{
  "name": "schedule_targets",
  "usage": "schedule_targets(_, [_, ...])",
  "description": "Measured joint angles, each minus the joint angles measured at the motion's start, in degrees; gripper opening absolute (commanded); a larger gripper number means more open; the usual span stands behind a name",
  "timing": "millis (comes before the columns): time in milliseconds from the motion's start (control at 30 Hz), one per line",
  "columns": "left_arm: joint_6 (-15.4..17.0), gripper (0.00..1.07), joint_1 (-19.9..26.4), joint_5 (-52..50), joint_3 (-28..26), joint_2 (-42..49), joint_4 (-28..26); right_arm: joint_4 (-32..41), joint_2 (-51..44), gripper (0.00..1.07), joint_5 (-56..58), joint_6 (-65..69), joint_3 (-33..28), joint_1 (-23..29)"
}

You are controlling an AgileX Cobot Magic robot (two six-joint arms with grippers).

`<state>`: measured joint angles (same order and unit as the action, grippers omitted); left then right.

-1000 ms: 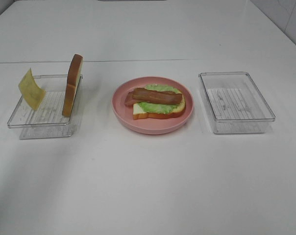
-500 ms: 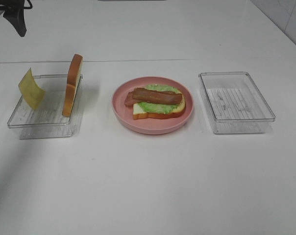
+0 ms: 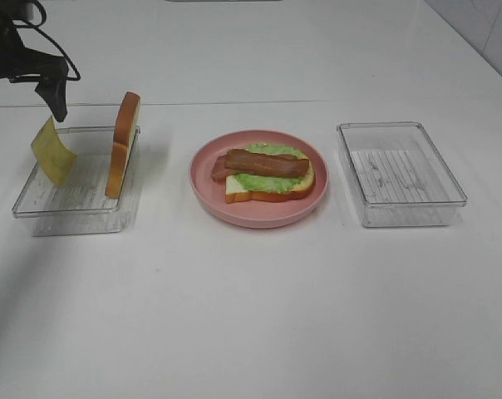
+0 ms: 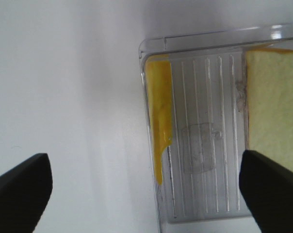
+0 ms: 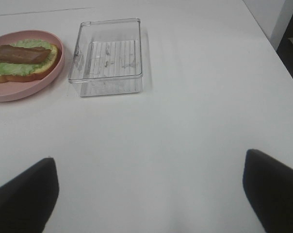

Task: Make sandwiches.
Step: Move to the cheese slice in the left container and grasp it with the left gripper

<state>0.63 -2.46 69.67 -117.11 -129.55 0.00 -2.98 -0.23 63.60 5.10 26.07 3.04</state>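
L gripper (image 3: 22, 106) spread wide, nothing held, hovered above L tray (image 3: 72, 218). 1 cheese square (image 3: 51, 151) right below it, on edge vs outer wall, thin edge running along wall, jaws either side, so L arm nearer. 1 upright bread slice (image 3: 122, 145) in same tray. Plate (image 3: 259, 218): 1 bread base (image 3: 237, 191), 1 lettuce (image 3: 272, 183), 2 bacon strips (image 3: 266, 162). 2 trays incl R tray (image 3: 405, 214). R gripper (image 5: 146, 194) spread wide too, nothing held, well off

Plate (image 3: 203, 193) centre, sandwich (image 3: 268, 173) on it; cheese (image 3: 53, 151), bread slice (image 3: 124, 144) upright in left tray (image 3: 75, 198); other tray (image 3: 398, 174) right.
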Motion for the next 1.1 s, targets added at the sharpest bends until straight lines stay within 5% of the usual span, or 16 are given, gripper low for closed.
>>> schedule_targets(633, [0.00, 0.95, 0.00, -0.17, -0.23, -5.73, 0.00, 0.00, 0.00, 0.96, 0.00, 0.00, 0.00, 0.00])
schedule_targets(833, [0.00, 0.73, 0.00, -0.92, -0.23, -6.07, 0.00, 0.00, 0.00, 0.96, 0.00, 0.00, 0.00, 0.00])
schedule_targets(867, [0.00, 0.59, 0.00, -0.92, -0.23, -6.13, 0.00, 0.00, 0.00, 0.96, 0.00, 0.00, 0.00, 0.00])
schedule_targets(967, [0.00, 0.45, 0.00, -1.20, -0.23, -6.13, 0.00, 0.00, 0.00, 0.96, 0.00, 0.00, 0.00, 0.00])
schedule_targets(1100, [0.00, 0.42, 0.00, -2.06, -0.23, -6.13, 0.00, 0.00, 0.00, 0.96, 0.00, 0.00, 0.00, 0.00])
